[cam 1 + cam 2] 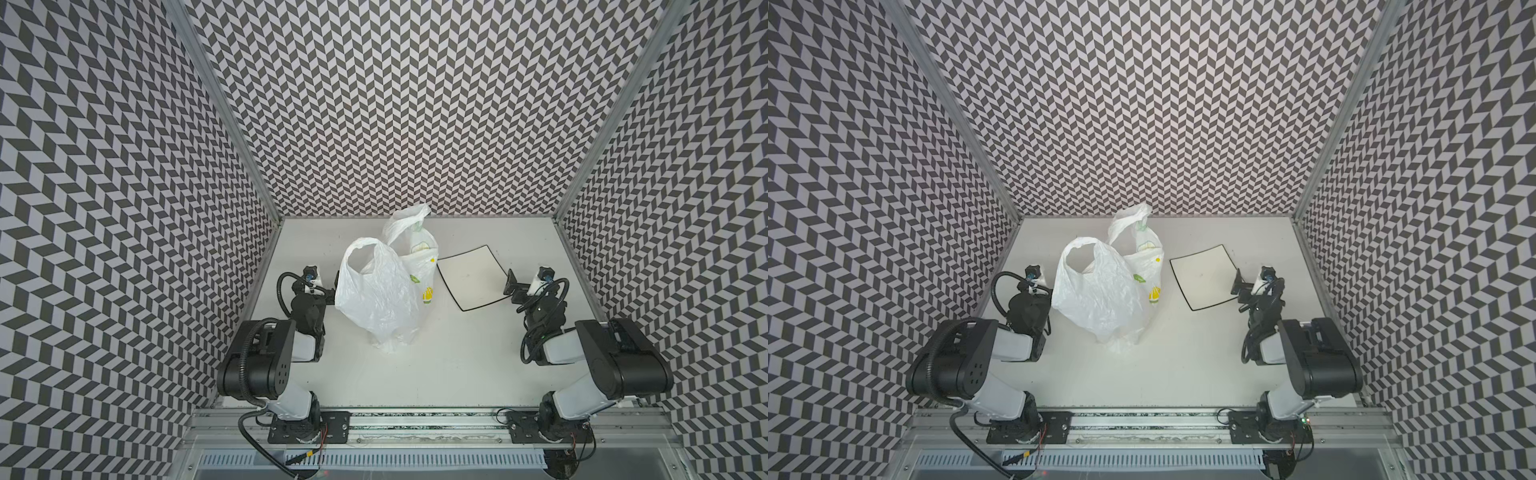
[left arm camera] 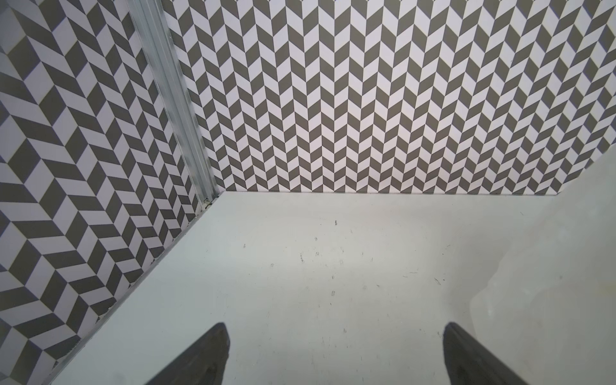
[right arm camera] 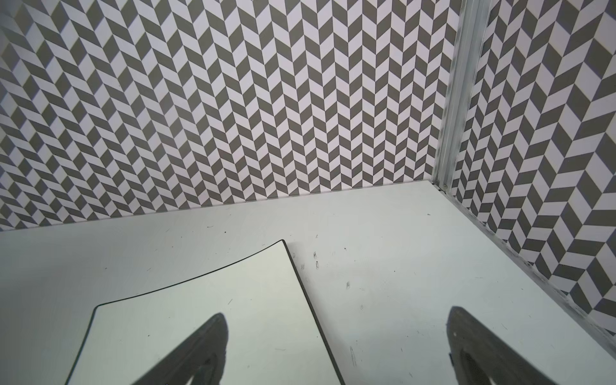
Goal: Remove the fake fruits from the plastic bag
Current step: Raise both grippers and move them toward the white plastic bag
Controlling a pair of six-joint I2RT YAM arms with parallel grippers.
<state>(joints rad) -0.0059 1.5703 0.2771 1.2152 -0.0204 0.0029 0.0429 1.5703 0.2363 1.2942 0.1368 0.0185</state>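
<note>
Left gripper [image 2: 335, 358]: released, empty; plastic bag [image 1: 382, 286] just beside its inner finger. Right gripper [image 3: 343, 350]: released, empty; inner finger over the plate [image 3: 200, 316].

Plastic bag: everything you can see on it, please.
The plastic bag is thin, crinkly, translucent white film with small yellow and green prints. It stands slumped but upright on the table, both loop handles raised. What is inside cannot be made out. The plate lies to its right in both top views, apart. The open left tool sits close beside it; contact cannot be told.
</note>
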